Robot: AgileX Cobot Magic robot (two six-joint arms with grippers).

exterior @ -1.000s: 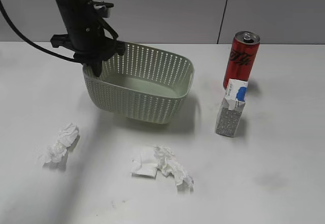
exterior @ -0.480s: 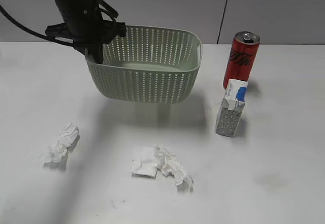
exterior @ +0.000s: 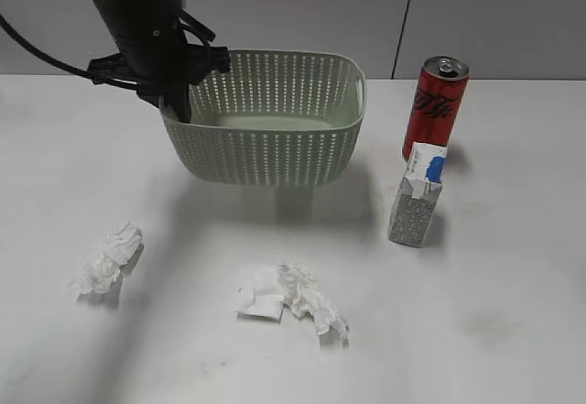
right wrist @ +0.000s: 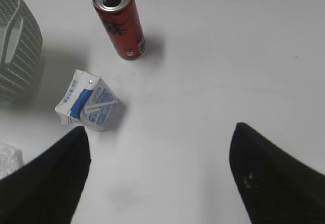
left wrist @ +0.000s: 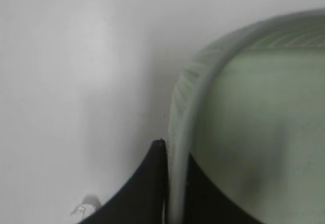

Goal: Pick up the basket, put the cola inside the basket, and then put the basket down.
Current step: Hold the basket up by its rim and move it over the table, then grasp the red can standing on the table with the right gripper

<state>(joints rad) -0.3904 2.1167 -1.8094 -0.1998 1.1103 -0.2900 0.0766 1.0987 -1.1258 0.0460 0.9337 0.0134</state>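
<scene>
Exterior view: the left tool (exterior: 174, 102) clamps the left rim of the basket (exterior: 275, 147), which hangs clear of the white counter (exterior: 513, 267) above its own shadow. The cola (exterior: 435, 108) stands upright to the right of the basket, apart from it, silver top open to the camera. A small carton (exterior: 417, 193) stands just in front of the can. Two crumpled tissues lie nearer the camera, one at left (exterior: 108, 257), one near the middle (exterior: 291, 299).

Left wrist view: the basket's rim (left wrist: 188, 132) runs up between the two dark fingers (left wrist: 144, 188) of the left tool, which close on it; the pale green inside fills the right half, blurred.

Right wrist view: the right tool (right wrist: 157, 178) hangs over bare counter (right wrist: 213, 56) with its fingers spread wide and holding nothing. Below it stand the cola (right wrist: 119, 21) and the carton (right wrist: 89, 102), with the basket's perforated wall (right wrist: 18, 46) at the left edge.
</scene>
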